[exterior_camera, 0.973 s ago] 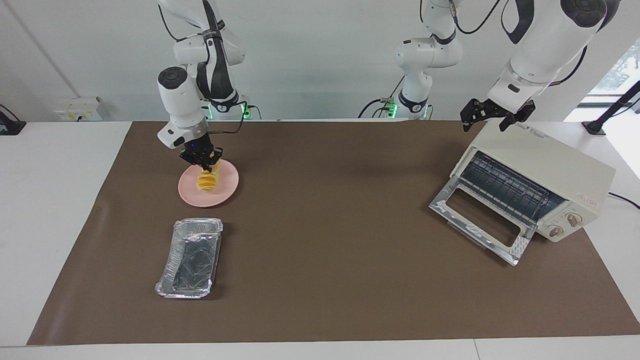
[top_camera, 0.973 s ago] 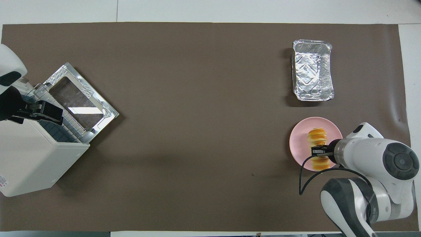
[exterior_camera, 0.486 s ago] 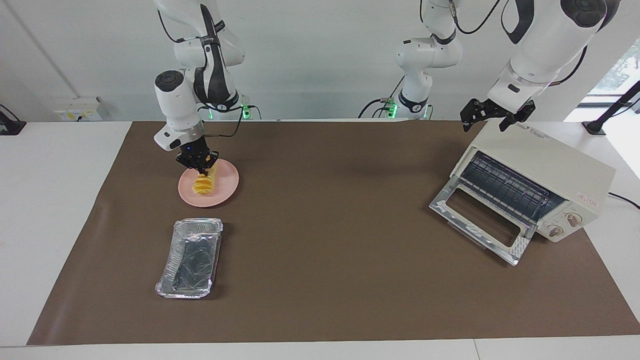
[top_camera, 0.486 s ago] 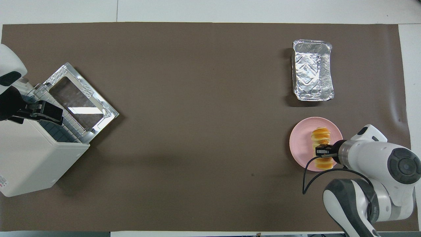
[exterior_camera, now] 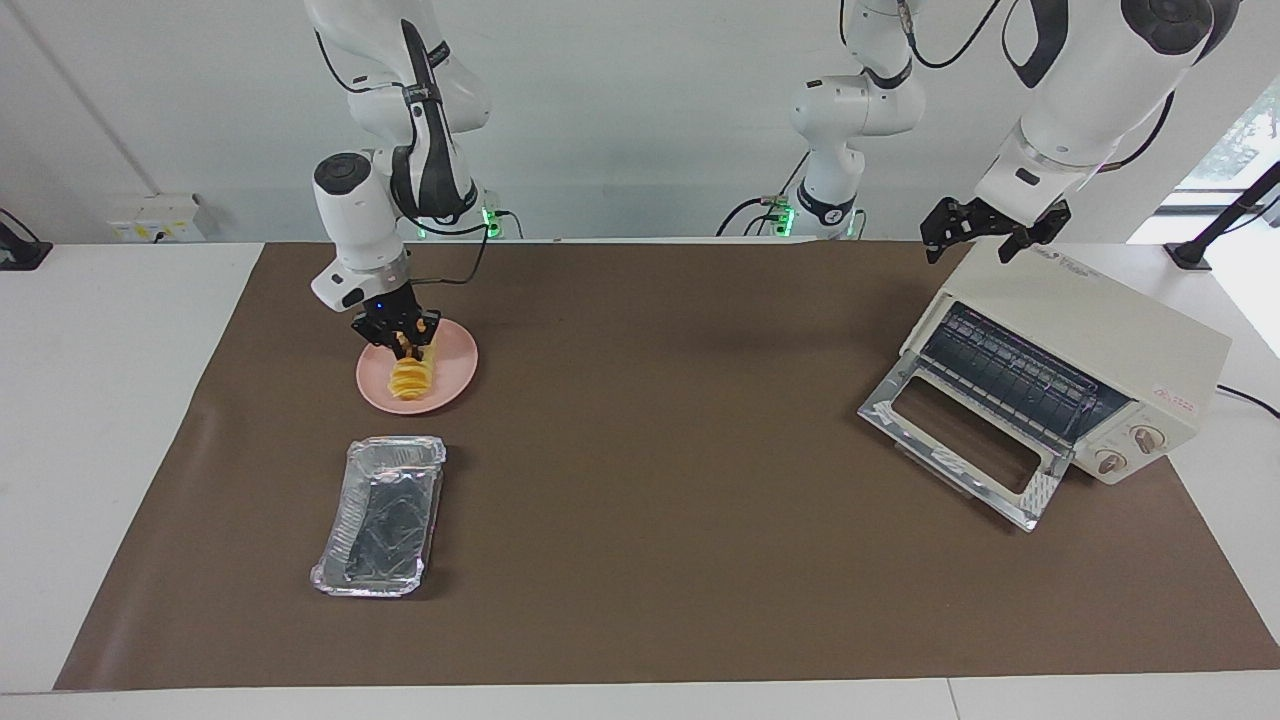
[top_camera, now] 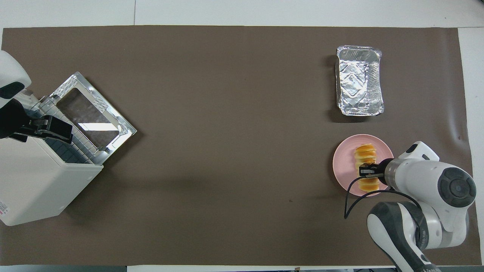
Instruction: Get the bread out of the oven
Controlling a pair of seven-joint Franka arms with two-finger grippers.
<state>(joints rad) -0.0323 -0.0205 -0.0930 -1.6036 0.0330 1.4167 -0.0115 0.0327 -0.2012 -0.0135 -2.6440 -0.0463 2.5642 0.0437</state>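
overhead view: right fingers [top_camera: 366,170] hide bread [top_camera: 365,153]

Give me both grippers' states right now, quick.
Left gripper: open, empty, over the cream-white boxy oven.
Right gripper: around the golden-yellow ridged bread on the round pink plate; grip cannot be told.

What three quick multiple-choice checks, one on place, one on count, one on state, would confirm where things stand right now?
1. Where does the bread lie?
A. on the oven rack
B. on the pink plate
C. in the foil tray

2. How many knobs show on the oven's front?
A. one
B. two
C. four

3. How is the oven door?
A. dropped open
B. shut
C. removed

Answers:
1 B: the bread rests on the pink plate, under the right end effector.
2 B: two round knobs sit on the oven front.
3 A: the oven door lies folded down, baring the rack, with the left end effector waiting over the oven.
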